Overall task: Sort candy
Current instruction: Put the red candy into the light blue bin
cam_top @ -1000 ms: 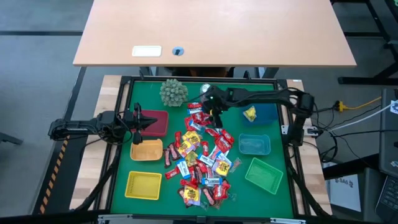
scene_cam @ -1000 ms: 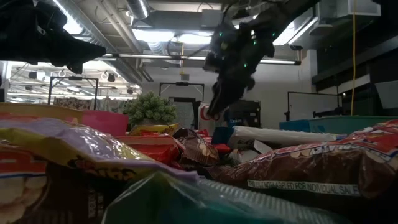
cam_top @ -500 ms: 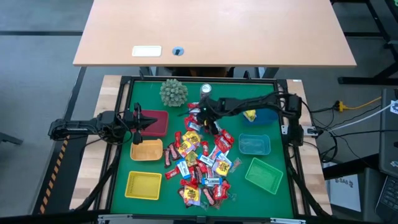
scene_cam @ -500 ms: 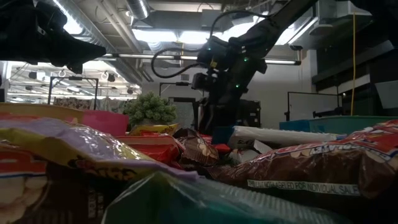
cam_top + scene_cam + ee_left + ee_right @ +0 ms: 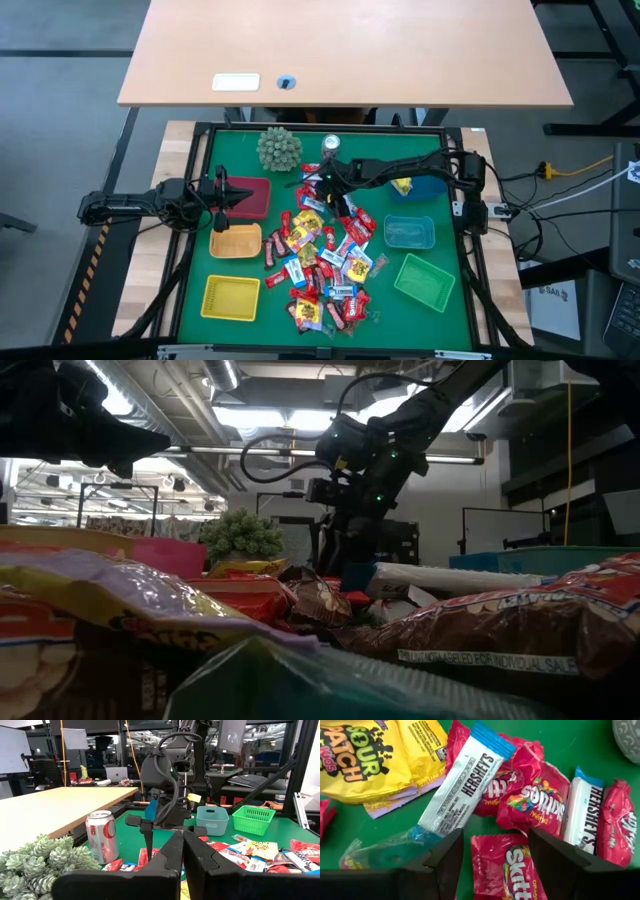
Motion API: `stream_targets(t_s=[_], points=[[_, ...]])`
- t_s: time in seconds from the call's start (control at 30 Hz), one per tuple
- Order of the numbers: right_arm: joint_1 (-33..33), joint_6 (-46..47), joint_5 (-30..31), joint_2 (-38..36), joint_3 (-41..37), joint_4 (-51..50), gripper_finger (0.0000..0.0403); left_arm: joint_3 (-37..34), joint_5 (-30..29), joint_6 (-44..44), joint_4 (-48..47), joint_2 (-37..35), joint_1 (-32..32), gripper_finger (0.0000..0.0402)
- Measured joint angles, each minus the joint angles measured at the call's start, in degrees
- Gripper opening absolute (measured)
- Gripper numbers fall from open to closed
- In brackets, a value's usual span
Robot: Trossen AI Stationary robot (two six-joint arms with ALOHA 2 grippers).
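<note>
1. The right gripper point(image 5: 495, 865) has its two dark fingers point(image 5: 437, 862) spread, straddling a red Skittles pack point(image 5: 507, 865) on the green mat point(image 5: 350, 820).
2. At 11 o'clock of that pack lies a white Hershey's bar point(image 5: 462, 785).
3. Yellow Sour Patch packs point(image 5: 365, 755) lie at 10 o'clock.
4. More red Skittles point(image 5: 535, 800) sit at 1 o'clock.

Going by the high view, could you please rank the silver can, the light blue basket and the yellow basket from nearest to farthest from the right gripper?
From the right gripper, open over the top of the candy pile:
1. Silver can, just beyond it at the mat's far edge.
2. Light blue basket, on the mat's right side.
3. Yellow basket, in the near left corner.
</note>
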Motion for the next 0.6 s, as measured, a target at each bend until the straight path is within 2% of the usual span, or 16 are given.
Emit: stream_targets(t_s=[0.27, 0.6], points=[[0.0, 0.1, 2.4, 0.0, 0.0, 3.0, 0.0220, 0.0, 0.0, 0.0, 0.0, 0.0, 0.0, 0.0001], [0.0, 1.4, 1.8, 2.9, 0.0, 6.1, 0.0220, 0.0, 0.0, 0.0, 0.0, 0.0, 0.0, 0.0001]])
